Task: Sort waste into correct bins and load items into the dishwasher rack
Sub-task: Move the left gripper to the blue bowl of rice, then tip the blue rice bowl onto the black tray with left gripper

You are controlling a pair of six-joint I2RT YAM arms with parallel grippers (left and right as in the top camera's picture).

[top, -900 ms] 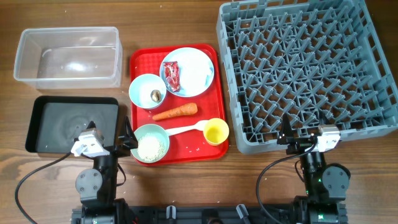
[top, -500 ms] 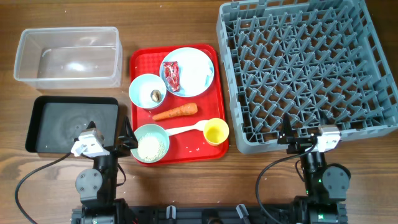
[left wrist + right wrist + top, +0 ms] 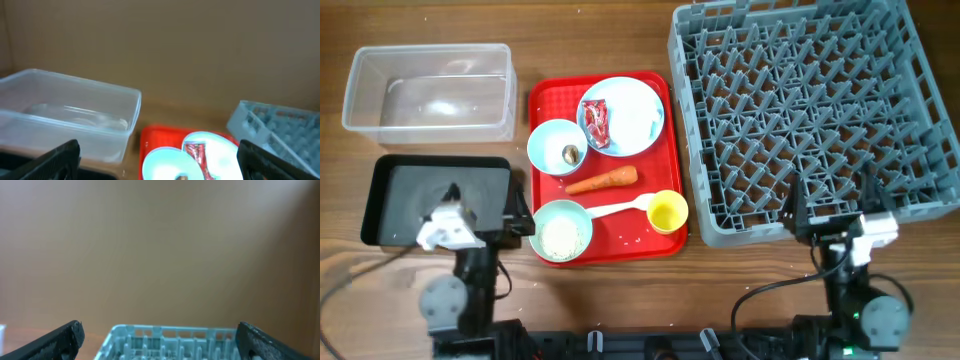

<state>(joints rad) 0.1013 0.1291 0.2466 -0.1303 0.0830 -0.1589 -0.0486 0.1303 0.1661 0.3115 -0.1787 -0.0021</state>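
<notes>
Near the front edge of the desk [image 3: 620,30] the 2 arms are rising with nothing picked up. The left end effector [image 3: 160,162] is spread wide and empty, looking past the clear tub [image 3: 430,100] toward the red serving tray [image 3: 542,100]. The right end effector [image 3: 161,340] is equally wide and empty, facing over the far wall of the dishwasher rack [image 3: 800,100], which holds nothing. All the work lies on the serving tray: the red wrapper [image 3: 595,124] on the plate [image 3: 638,120], a brown scrap [image 3: 569,153] in the upper bowl [image 3: 550,138], rice [image 3: 563,238] filling the lower bowl [image 3: 542,222], the carrot [image 3: 603,180] between them, and the spoon [image 3: 615,208] running from the lower bowl's rim to just beside the yellow cup [image 3: 667,211] (a white tissue also lies on the plate). The black tray [image 3: 410,195] sits just left of the lower bowl. My worry is the rice: tipping that bowl carelessly would likely scatter grains over the desk instead of into a bin, and lifting it may drag the spoon along, since the 2 look to be touching. Racking a bowl or the plate before its waste is removed would carry rubbish into the rack.
</notes>
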